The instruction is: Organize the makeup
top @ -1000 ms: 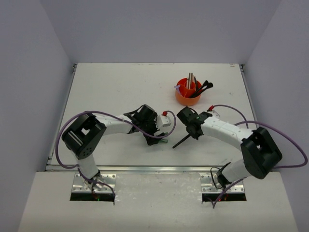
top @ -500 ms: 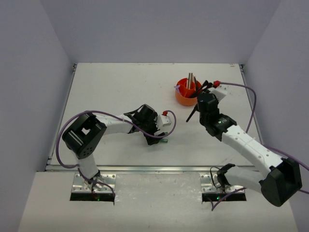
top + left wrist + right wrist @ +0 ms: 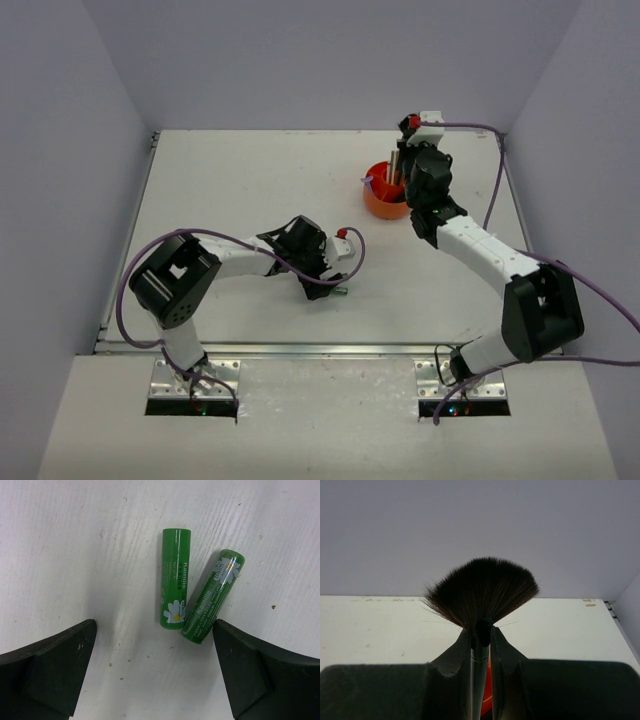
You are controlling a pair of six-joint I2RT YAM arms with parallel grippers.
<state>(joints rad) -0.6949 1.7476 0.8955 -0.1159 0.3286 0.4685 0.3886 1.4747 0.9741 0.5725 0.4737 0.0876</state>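
Nearest the arm bases, left gripper point(image 3: 328, 275) low over the white table point(image 3: 230, 190), wrist camera looking down at a slant. Fingers point(image 3: 50, 672) spread wide, pinching nothing. Between them, flat on the table, two green lip balm tubes. The straight tube point(image 3: 174, 585) running roughly up the wrist view. The tilted tube point(image 3: 213, 597) leaning to the right, its lower end touching the lower end of the first, its upper end swung apart. Lower end of the tilted one just beside the right-hand finger; contact there impossible to tell.

Farther back and to the right, right gripper point(image 3: 481, 647) raised at the round orange cup point(image 3: 380, 200), over its right side as seen from above. Fingers point(image 3: 462, 652) pressed in on the slim metal ferrule of a black fan brush point(image 3: 481, 590). Bristles fanned upward before the grey wall point(image 3: 480, 520), handle running down out of sight between the pads. A sliver of orange just behind the handle in the wrist view. In the cup, two tan sticks point(image 3: 396, 165) standing upright just beside the gripper, and a lilac tool point(image 3: 368, 183) at the left rim. Which compartment lies under the brush: not to be told, arm in the way.
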